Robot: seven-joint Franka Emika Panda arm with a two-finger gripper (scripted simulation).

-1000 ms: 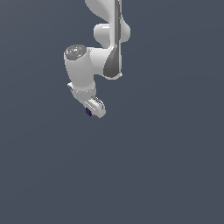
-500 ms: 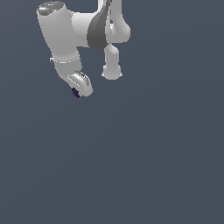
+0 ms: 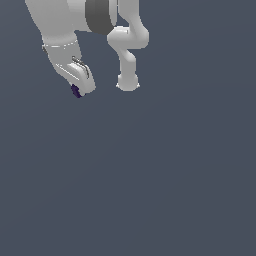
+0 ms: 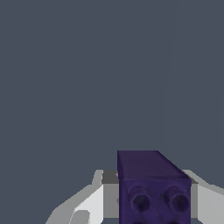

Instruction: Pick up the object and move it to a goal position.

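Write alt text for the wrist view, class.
A dark purple block with round studs on its near face sits clamped in the white claw, whose fingers flank it. Behind is plain grey-blue background.

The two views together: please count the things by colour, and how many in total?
Dark purple: 1, the block held between the fingers, seen small at the fingertips in the exterior view.
White: 1, the robot arm with its gripper.
Total: 2.
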